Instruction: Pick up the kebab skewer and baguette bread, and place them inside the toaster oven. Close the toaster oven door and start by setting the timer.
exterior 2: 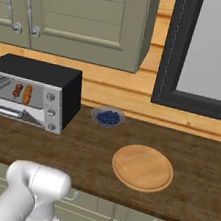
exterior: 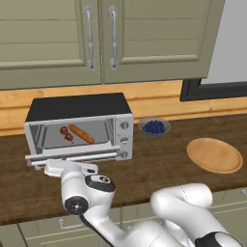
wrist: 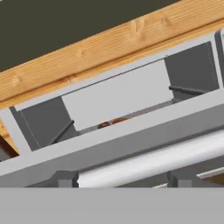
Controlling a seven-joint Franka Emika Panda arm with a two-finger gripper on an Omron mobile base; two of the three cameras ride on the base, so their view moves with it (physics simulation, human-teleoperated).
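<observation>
Left base view: kebab skewer (exterior: 66,133) and baguette bread (exterior: 81,133) lie inside toaster oven (exterior: 79,126); pincer state unclear.

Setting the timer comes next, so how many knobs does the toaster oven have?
3, stacked in a column on the toaster oven right-hand panel: top knob, middle knob, bottom knob.

Small bowl w/ blueberries (exterior: 154,127) on dark wood counter (exterior: 159,173), right of claw (exterior: 54,166) & further back, nr wall. Round wooden plate (exterior: 214,155) well right of claw, past bowl, flat on counter, apart from bowl. Light wood backsplash (exterior: 154,96) behind. Olive upper cabinets (exterior: 48,38) w/ two silver handles (exterior: 89,37) high above claw. Dark-framed window (exterior 2: 208,52) up & far right.
</observation>
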